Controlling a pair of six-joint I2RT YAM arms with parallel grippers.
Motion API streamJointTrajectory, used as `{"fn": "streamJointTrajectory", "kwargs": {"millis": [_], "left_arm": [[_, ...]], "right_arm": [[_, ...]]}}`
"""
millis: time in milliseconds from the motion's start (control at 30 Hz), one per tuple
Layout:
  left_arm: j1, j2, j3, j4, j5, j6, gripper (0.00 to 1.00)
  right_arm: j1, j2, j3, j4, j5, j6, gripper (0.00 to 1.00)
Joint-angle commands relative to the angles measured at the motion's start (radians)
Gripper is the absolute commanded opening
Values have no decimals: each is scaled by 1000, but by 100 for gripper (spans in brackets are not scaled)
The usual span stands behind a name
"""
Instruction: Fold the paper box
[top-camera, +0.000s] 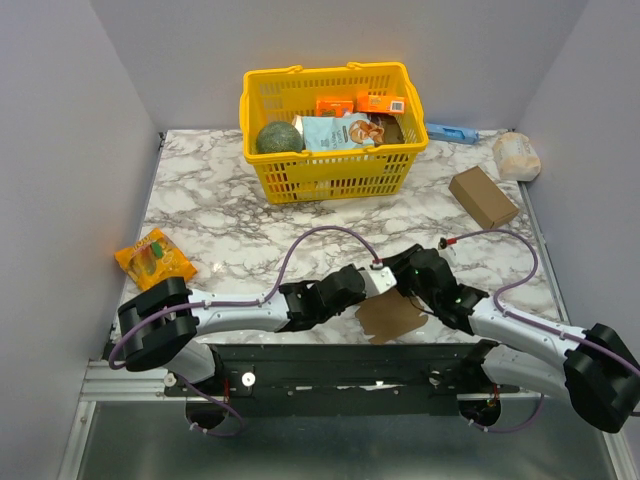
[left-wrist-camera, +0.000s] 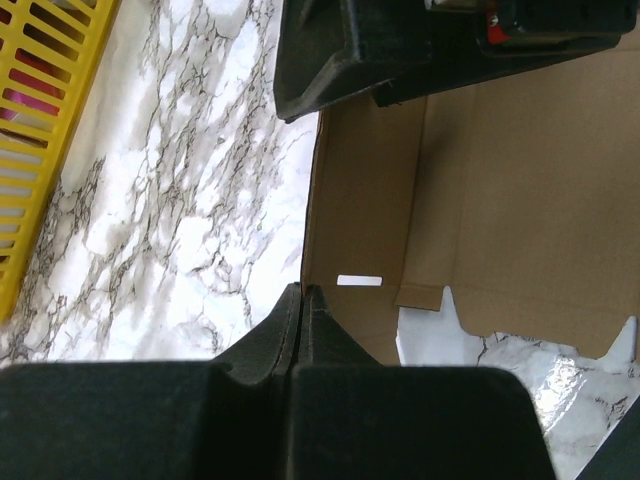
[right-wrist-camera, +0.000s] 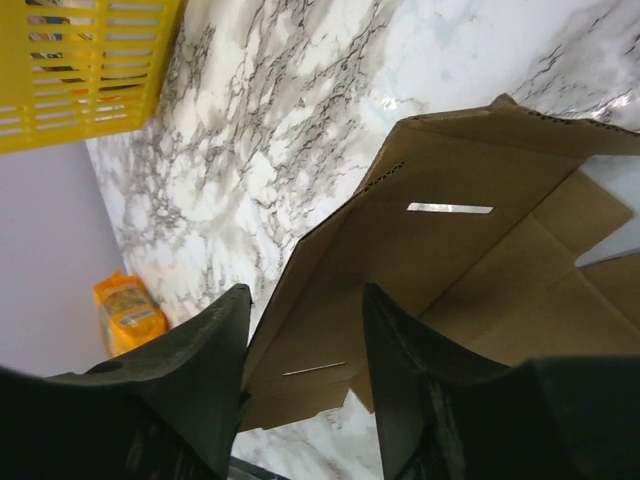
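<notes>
Paper box (top-camera: 390, 318), plain brown, at counter's (top-camera: 230, 220) 6 o'clock; left jaws closed at its edge, right jaws parted astride its upturned side.

From above, the left arm (top-camera: 320, 297) and right arm (top-camera: 455, 300) hide the top of the box (top-camera: 392, 318). In the left wrist view its right side runs off-frame; the basket (left-wrist-camera: 40, 130) is cropped upper left.
</notes>
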Motion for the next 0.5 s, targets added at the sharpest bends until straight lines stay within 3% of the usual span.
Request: {"fn": "streamJointTrajectory", "kwargs": {"millis": [0, 133, 333, 400, 467], "left_arm": [[-17, -6, -14, 24, -71, 32, 2], [-26, 8, -10, 20, -76, 31, 5], [-29, 10, -9, 20, -76, 18, 11], [-29, 9, -11, 26, -70, 15, 20], [-31, 3, -13, 34, -65, 9, 41]], "right_arm": [[-8, 12, -22, 37, -4, 28, 51], [-8, 15, -31, 39, 10, 49, 43], [-8, 20, -51, 51, 28, 68, 18], [-8, 24, -52, 52, 31, 74, 15], [-8, 35, -54, 60, 31, 79, 13]]}}
